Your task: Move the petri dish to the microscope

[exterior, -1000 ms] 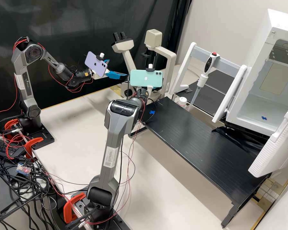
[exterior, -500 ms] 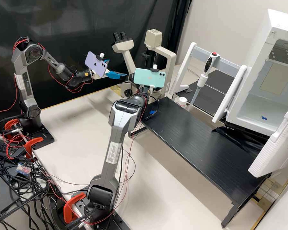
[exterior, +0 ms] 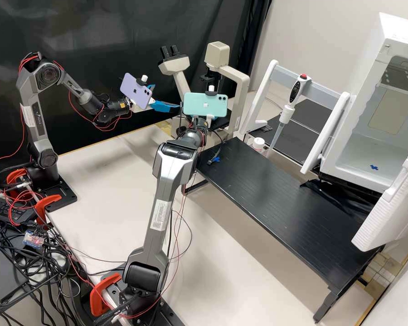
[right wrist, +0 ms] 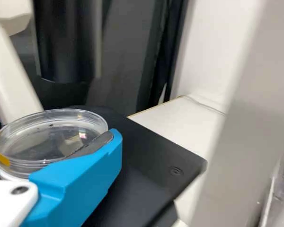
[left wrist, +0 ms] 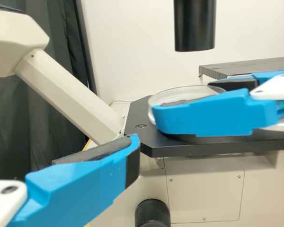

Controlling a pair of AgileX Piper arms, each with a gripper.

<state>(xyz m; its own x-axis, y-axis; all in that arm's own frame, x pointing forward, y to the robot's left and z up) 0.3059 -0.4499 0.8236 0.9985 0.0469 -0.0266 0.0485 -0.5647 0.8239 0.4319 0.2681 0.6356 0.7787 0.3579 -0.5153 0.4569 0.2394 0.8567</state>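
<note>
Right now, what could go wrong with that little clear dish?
The right gripper holds the petri dish at the microscope stage, so an uneven release might tip it. Raising it could knock the black cylinder hanging above the stage. The left gripper, also close by, might bump the stage.

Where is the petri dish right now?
In the right wrist view, the petri dish is held in the right gripper, over the black microscope stage; I cannot tell whether it touches the stage.
</note>
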